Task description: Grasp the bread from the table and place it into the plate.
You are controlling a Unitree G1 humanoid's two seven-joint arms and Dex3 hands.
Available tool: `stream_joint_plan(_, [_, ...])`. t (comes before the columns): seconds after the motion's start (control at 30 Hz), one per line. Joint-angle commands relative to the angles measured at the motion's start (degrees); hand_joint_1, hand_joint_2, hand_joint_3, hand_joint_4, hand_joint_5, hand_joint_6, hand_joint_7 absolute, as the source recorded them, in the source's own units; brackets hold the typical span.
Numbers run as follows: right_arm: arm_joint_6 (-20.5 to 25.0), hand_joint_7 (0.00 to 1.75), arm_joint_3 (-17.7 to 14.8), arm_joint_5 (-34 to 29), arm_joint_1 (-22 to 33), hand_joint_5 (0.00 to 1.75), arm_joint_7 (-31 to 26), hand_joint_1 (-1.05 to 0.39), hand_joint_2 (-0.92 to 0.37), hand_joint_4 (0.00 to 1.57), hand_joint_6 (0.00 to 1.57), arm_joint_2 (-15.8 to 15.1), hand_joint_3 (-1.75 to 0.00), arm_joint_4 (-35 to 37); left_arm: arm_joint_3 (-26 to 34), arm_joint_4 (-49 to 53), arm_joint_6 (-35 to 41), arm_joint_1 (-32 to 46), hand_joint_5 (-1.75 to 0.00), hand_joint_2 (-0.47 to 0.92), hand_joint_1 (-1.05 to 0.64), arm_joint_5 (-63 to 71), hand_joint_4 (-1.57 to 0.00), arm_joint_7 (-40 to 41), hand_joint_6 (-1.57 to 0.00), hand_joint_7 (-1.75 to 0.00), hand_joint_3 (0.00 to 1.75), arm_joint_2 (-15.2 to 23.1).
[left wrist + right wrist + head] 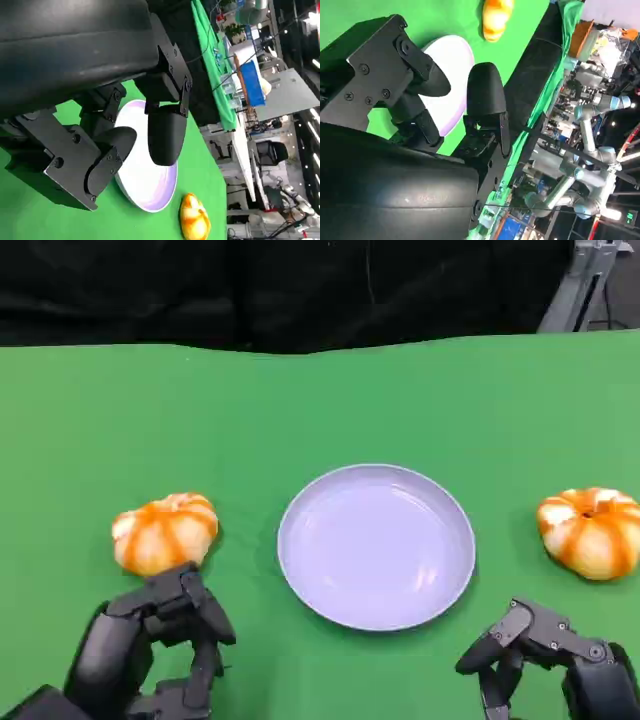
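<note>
Two round orange-and-white striped breads lie on the green table. The left bread (165, 532) is left of the pale lilac plate (375, 545), and the right bread (592, 530) is near the table's right edge. The plate holds nothing. My left hand (150, 650) sits just in front of the left bread, fingers apart and loosely bent, holding nothing. In front of the right bread, and a little to its left, my right hand (545, 655) is likewise empty. The left wrist view shows my left hand (125, 145), the plate (150, 190) and the right bread (194, 217). The right wrist view shows my right hand (445, 100), the plate (457, 60) and the left bread (496, 17).
The green cloth (320, 410) covers the table up to a black backdrop behind it. A grey metal stand (585, 285) stands at the back right. Benches with lab clutter (250, 80) and another robot arm (590, 150) lie beyond the table.
</note>
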Motion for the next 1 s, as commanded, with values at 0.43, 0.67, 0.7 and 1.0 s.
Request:
stream_joint_plan(0.43, [0.4, 1.36, 0.05, 0.57, 0.07, 1.74, -0.16, 0.06, -0.36, 0.88, 0.81, 0.04, -1.33, -0.07, 0.51, -0.42, 0.25, -0.03, -1.74, 0.33, 0.04, -0.44, -0.8, -0.41, -0.79, -1.57, 1.48, 0.95])
stream_joint_plan(0.67, [0.22, 1.35, 0.0, 0.34, -0.13, 1.73, -0.31, 0.07, -0.34, 0.88, 0.82, 0.08, -1.35, 0.16, 0.69, -0.63, 0.94, -0.49, -1.49, 0.54, 0.06, -1.93, -0.7, -1.45, -0.71, -1.17, 1.13, 1.19])
stream_joint_plan(0.7, [0.22, 1.35, 0.0, 0.34, -0.13, 1.73, -0.31, 0.07, -0.34, 0.88, 0.82, 0.08, -1.35, 0.16, 0.72, -0.63, 0.95, -0.49, -1.48, 0.55, 0.06, -1.93, -0.7, -1.5, -0.72, -1.17, 1.13, 1.17])
stream_joint_plan(1.0, [0.25, 1.35, -0.07, 0.14, -0.17, 1.73, -0.35, 0.07, -0.34, 0.87, 0.82, 0.0, -1.35, 0.32, 0.6, -3.08, 6.51, -3.49, -1.14, 0.66, -0.12, 12.88, -0.49, 2.53, -0.53, -0.82, 0.77, 5.93])
